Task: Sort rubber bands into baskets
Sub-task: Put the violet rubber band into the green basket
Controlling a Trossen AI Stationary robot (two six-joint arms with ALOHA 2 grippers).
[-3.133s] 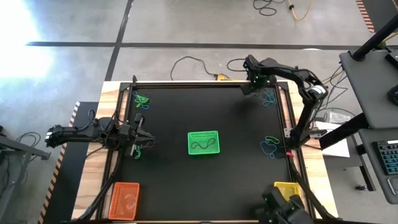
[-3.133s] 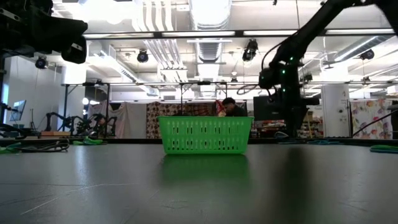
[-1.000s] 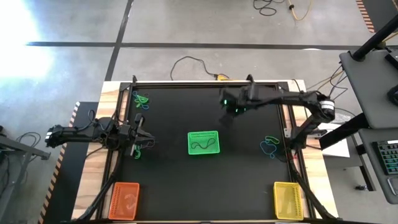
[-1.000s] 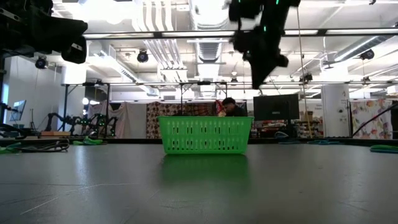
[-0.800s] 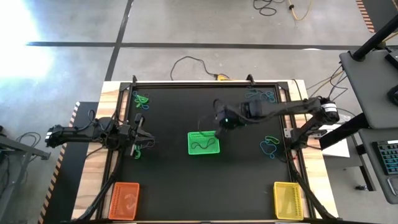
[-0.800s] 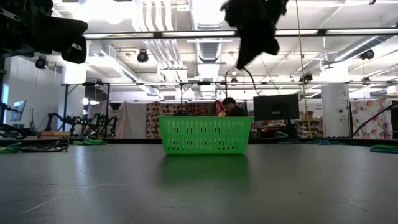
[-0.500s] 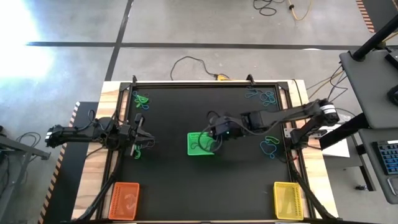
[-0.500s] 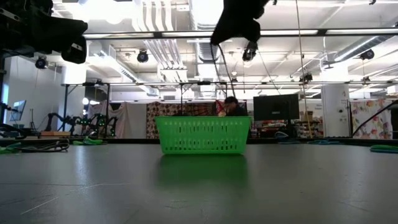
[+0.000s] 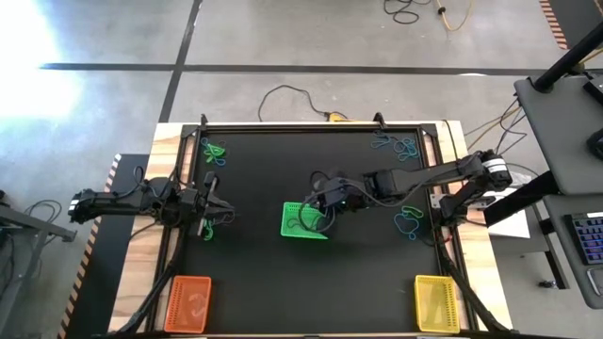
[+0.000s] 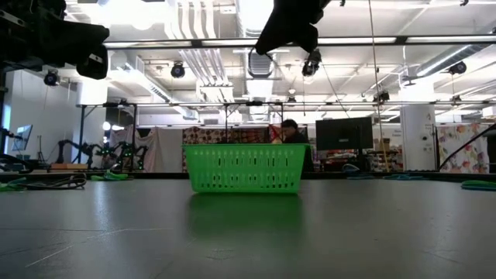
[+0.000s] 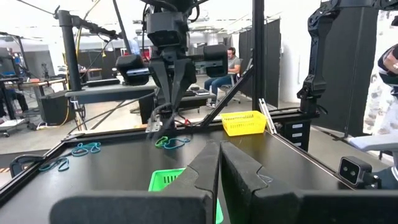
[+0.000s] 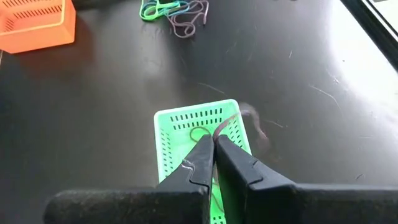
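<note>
Part of the green basket (image 9: 303, 224) is hidden in the high view by the right gripper (image 9: 321, 203). In the low view that gripper (image 10: 288, 31) is cut off above the basket (image 10: 245, 168).

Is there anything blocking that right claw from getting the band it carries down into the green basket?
Nothing visible does. The right gripper hangs right above the green basket, its fingers pinching a thin rubber band over the open top. Only bands already dropped lie inside.
</note>
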